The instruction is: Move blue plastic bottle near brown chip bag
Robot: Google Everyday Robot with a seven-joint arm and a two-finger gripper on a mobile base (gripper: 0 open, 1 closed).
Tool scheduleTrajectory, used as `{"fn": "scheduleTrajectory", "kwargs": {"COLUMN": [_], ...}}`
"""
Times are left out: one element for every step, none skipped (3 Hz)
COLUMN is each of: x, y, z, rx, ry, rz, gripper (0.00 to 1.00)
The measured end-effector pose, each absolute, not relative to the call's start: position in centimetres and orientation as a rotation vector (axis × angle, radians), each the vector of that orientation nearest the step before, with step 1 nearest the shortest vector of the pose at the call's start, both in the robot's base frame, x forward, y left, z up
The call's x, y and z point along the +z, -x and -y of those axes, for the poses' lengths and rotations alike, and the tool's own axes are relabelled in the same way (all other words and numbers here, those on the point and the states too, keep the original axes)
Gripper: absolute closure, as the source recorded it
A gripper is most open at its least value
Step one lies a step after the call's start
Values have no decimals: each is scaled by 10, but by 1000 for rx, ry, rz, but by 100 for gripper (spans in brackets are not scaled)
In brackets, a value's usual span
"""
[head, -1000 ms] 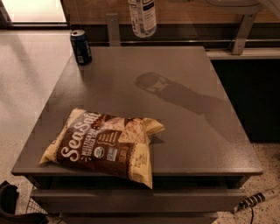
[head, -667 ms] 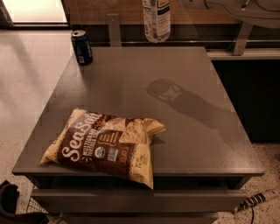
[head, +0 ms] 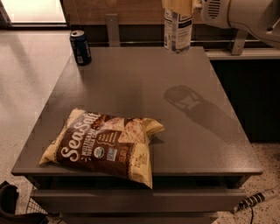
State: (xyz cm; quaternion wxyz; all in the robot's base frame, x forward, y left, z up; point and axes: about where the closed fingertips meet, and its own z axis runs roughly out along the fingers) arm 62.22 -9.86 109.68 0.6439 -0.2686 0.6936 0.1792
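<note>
One gripper (head: 177,5) at the top edge of the view, clamped on the cap end of the blue plastic bottle (head: 177,33), which hangs upright under it, clear of the table (head: 144,78).

Change: over the last second the bottle has slid toward picture-right along the far edge, and its shadow (head: 186,97) slid the same way. It is still airborne, not set down. The brown chip bag (head: 103,144) has not moved. It lies well apart from the gripper, below it and off to picture-left, at the near edge. So the gap looks no smaller. Likely the carry must swing back toward the bag and descend.

Materials:
- Bottle: clear smooth plastic cylinder with a white label and blue print.
- Bag: crinkly foil pillow, brown and cream, lying flat, one corner overhanging the edge.
- Soda can (head: 81,47): short, dark blue, upright, far to picture-left of the gripper, untouched.
- Table: matte grey, flat.
- Arm (head: 245,15): white, smooth casing.
</note>
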Motion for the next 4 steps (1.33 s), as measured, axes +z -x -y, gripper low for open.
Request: {"fn": "scheduleTrajectory", "kwargs": {"x": [1059,1028,983,932], "y": [-596,-581,-567,-548], "z": [121,128,134,140], "rx": [398,398,387,362], "ry": [532,508,509,571], "rz": [-1626,-1666,-1697,-1659], "gripper": [100,100,100,100]}}
